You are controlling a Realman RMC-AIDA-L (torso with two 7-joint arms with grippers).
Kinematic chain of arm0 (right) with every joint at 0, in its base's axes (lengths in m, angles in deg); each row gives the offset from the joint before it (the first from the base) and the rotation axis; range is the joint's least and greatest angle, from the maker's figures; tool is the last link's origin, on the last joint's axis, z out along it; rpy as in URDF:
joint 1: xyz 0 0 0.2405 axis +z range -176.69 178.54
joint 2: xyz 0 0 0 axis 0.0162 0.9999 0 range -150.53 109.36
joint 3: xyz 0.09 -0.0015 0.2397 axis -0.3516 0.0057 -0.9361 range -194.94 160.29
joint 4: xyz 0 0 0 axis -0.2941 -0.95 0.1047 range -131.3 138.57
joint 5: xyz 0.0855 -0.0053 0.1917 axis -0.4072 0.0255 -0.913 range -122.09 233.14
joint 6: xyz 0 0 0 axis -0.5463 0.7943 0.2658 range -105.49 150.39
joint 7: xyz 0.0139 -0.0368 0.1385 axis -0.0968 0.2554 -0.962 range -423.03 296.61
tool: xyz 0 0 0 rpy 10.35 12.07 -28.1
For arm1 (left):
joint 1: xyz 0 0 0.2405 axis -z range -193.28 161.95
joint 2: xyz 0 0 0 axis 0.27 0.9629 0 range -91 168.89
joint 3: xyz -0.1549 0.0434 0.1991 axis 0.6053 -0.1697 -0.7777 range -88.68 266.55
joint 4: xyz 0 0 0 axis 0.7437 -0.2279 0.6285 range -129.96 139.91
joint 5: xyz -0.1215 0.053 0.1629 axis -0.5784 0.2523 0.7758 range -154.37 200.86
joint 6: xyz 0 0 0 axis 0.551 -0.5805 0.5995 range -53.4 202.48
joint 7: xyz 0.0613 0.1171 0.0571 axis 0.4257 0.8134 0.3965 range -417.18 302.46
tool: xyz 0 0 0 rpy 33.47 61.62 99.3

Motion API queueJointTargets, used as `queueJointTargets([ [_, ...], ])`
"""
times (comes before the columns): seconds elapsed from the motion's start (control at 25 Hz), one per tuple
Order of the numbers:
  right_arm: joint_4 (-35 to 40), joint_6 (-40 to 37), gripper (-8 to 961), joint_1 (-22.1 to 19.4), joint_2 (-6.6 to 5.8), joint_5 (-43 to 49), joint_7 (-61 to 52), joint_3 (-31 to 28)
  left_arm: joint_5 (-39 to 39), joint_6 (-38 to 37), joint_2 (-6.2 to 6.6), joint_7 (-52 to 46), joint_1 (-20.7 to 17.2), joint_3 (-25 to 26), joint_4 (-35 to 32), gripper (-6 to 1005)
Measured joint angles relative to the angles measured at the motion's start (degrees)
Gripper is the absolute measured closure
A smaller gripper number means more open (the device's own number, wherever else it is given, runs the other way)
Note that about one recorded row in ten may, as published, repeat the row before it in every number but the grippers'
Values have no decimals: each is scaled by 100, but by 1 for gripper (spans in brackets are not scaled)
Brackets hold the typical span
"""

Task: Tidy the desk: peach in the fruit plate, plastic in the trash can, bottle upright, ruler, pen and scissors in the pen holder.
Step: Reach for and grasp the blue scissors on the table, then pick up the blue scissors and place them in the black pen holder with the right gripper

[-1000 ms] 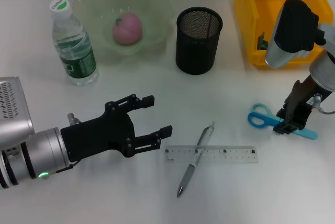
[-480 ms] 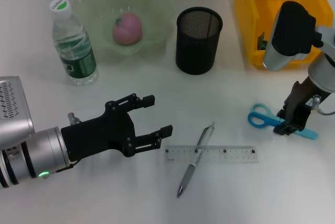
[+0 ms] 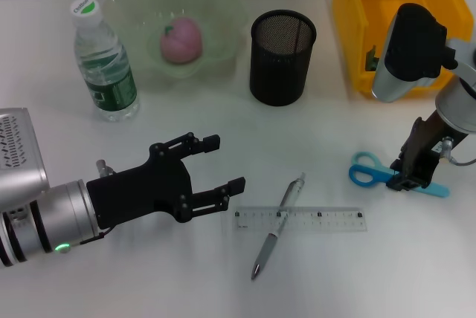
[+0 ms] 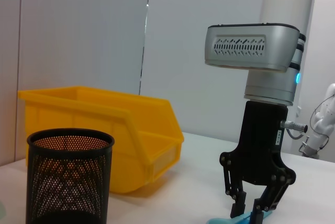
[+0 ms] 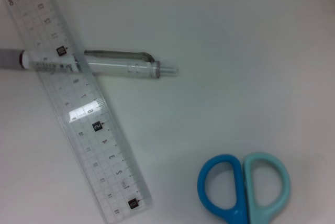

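Observation:
My right gripper [image 3: 411,179] stands over the blue scissors [image 3: 370,171], shut on their blades near the pivot; the left wrist view shows its fingers [image 4: 238,203] pinching them at the table. The handles [image 5: 243,187] lie flat. A clear ruler [image 3: 300,218] lies across a grey pen [image 3: 277,227] at front centre. My left gripper [image 3: 216,166] hovers open left of them, holding nothing. The peach [image 3: 182,39] sits in the green fruit plate [image 3: 223,6]. The bottle [image 3: 104,58] stands upright. The black mesh pen holder [image 3: 282,56] looks empty. The plastic is out of view.
A yellow bin [image 3: 357,13] stands at the back right, close behind my right arm. The pen holder [image 4: 68,177] and bin [image 4: 131,140] stand side by side along the back of the white desk.
The scissors' handles have swung slightly left and toward the front under my right gripper. The left arm, ruler and pen have not moved.

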Motion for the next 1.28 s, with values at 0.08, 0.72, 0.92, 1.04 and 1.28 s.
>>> queueJointTargets([
  [0.08,2,0,670,-1,1,-2,0,5,-1,-1,0,0,0,0,0,202],
  [0.72,840,-669,737,-222,-38,-786,564,-1042,-32,-7,0,0,13,17,-19,202],
  [0.92,1044,-915,736,-547,-50,-1692,1367,-2092,-47,-120,0,0,23,44,-38,202],
  [1.04,1013,-933,736,-739,-53,-2183,1757,-2462,-73,-187,-1,0,41,48,-40,202],
  [1.28,106,-874,737,-1336,-114,-3778,3247,-3134,-185,-358,6,-17,76,53,-29,203],
])
